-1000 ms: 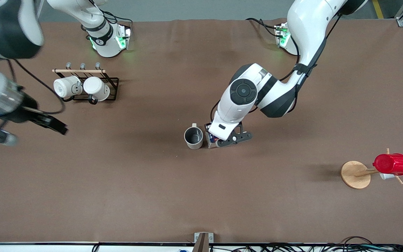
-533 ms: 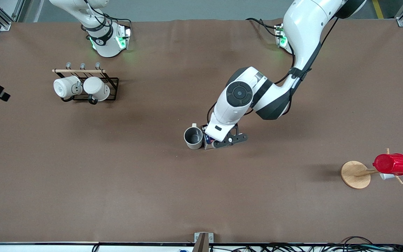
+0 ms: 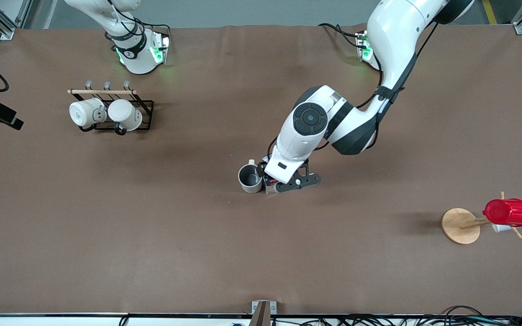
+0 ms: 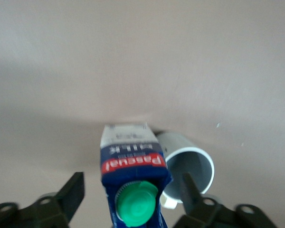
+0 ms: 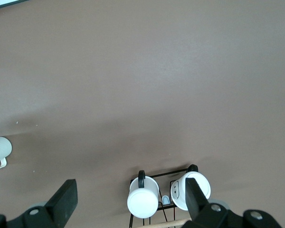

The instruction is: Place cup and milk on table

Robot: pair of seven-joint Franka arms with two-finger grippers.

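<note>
The milk (image 4: 133,178) stands between the left pincer's (image 4: 133,202) wide fingers — light, crushable; grip its flat sides gently. The right pincer (image 5: 128,204) waits, wide, over the surface (image 3: 152,253).

The front camera sits high above the counter (image 3: 152,253), facing the arm bases and taking in the whole surface. The left wrist camera looks steeply down from close range onto the milk (image 4: 133,175) and the cup (image 4: 190,168), which the front view also shows mid-counter. The right wrist camera looks down from much higher, sharing the mug rack (image 5: 164,197) with the front view.
</note>
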